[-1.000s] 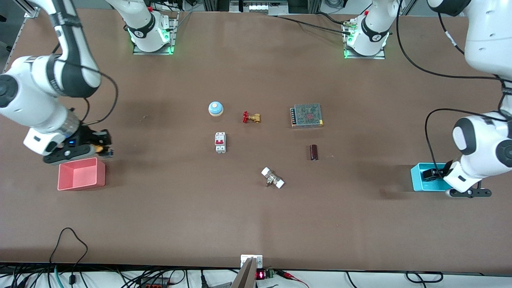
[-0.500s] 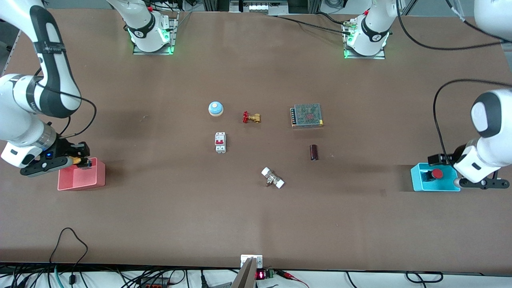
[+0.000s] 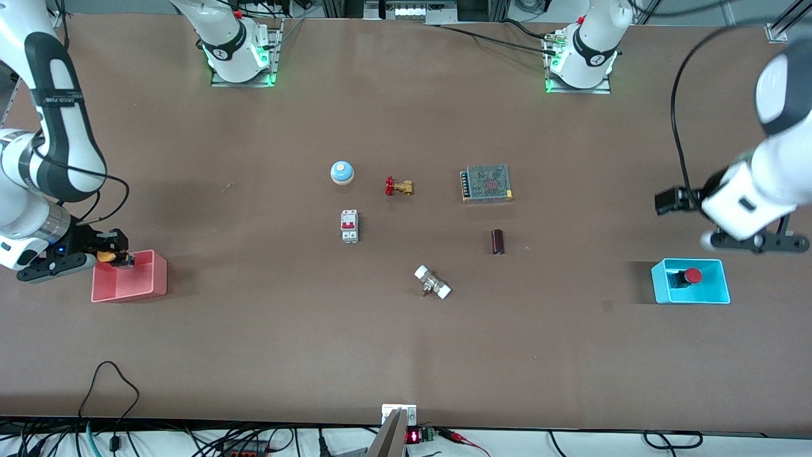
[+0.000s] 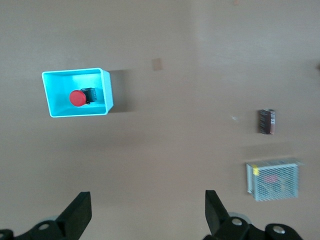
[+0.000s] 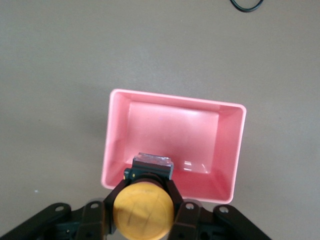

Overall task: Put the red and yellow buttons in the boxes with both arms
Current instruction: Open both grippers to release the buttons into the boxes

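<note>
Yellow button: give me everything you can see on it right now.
The yellow button has a round orange-yellow cap, matte and lightly scuffed, on a black block body with a greyish end face. The right gripper holds it, jaws shut on the black body just under the cap, so it hangs in the air, cap toward the wrist camera. It sits over the rim of the pink box, at the right arm's end of the table, not yet released inside. Nothing else touches it.

Brown table [image 3: 266,330] carries pink bin [image 3: 158,279], cyan bin [image 3: 660,289], bell [image 3: 342,172], valve [image 3: 398,186], breaker [image 3: 349,226]
</note>
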Controlling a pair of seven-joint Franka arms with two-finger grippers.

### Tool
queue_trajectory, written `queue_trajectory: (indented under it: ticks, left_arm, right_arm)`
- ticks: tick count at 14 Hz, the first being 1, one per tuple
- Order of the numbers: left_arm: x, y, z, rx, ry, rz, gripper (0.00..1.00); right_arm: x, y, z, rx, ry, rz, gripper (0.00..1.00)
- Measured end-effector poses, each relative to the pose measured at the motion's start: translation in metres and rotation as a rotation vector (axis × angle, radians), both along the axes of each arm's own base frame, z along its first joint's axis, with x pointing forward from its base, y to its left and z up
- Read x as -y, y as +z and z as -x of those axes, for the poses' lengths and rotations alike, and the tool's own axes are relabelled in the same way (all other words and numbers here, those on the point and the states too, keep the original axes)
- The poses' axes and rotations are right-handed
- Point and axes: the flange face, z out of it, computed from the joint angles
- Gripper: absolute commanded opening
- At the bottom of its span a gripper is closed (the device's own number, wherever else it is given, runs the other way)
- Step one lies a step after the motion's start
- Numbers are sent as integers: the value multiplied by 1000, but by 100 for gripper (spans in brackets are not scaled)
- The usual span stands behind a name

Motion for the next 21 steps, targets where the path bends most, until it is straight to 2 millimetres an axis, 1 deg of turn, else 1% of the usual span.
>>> queue_trajectory:
  ticks: [1, 2, 4, 6, 9, 13, 15, 19, 21]
  left_arm:
    - [5, 10, 12, 6, -11, 2, 100]
    - [6, 13, 24, 10, -26, 1, 100]
    - [-7, 5, 38, 29, -81, 8, 100]
    - [-23, -3, 43, 32, -101, 16, 100]
    - [-32, -6, 44, 30, -96, 17, 100]
    - [-31, 6, 55, -38, -17, 7, 100]
    - [-31, 9, 55, -38, -8, 9, 100]
    - [-32, 22, 43, 2, 6, 21, 100]
    - [-35, 22, 37, 6, 17, 23, 100]
  right_arm:
    - [6, -8, 0, 1, -4, -2, 22]
    - [10, -14, 1, 0, -9, -2, 22]
    - [13, -24, 0, 0, -13, 0, 22]
    - [13, -29, -1, 0, -13, 0, 23]
    - [13, -32, -2, 2, -14, -1, 24]
    - [14, -42, -5, 31, -16, 9, 24]
    - [14, -46, -7, 37, -16, 11, 24]
    - [12, -51, -9, 35, -14, 9, 25]
    - [12, -52, -9, 36, -14, 10, 29]
